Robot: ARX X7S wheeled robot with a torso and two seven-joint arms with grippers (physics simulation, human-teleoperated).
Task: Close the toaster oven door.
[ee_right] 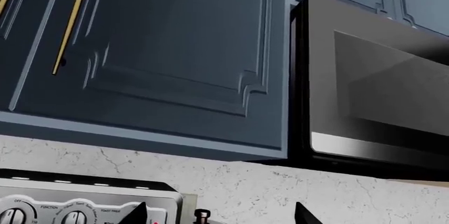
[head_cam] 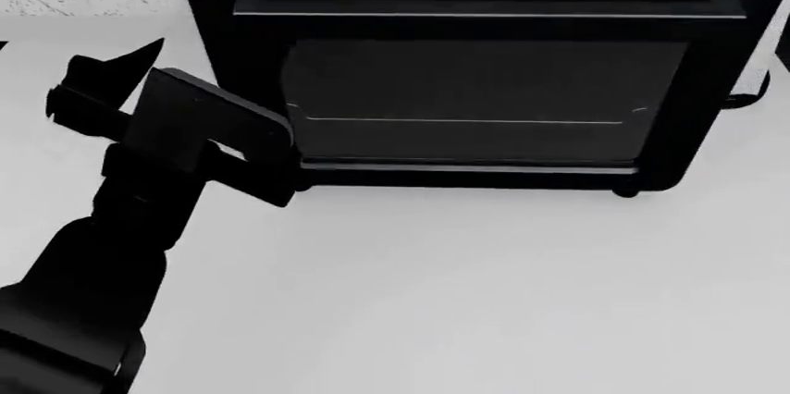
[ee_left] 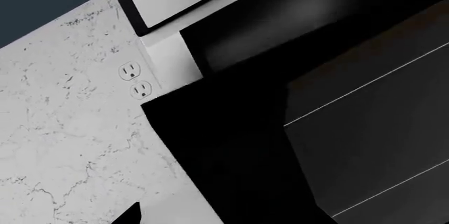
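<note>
The black toaster oven (head_cam: 691, 149) stands on the white counter against the wall, small round feet under its front. The toaster oven door (head_cam: 482, 89), black-framed with a large glass window, faces me. Its slim black bar handle (head_cam: 494, 13) runs along the top edge, which leans toward me. I cannot tell how far it stands open. My left gripper (head_cam: 114, 59) is open and empty, at the left edge of the oven door. The left wrist view shows one fingertip (ee_left: 132, 216), the oven's black side (ee_left: 224, 145) and wire racks (ee_left: 365, 84). My right gripper (ee_right: 221, 216) is open and empty, out of the head view.
White counter (head_cam: 469, 301) lies in front of the oven. A marble backsplash (ee_left: 63, 129) with a double outlet (ee_left: 135, 79) is behind it. The right wrist view faces blue wall cabinets (ee_right: 161, 50), a black microwave (ee_right: 379, 87) and the toaster oven's silver control panel (ee_right: 77, 203).
</note>
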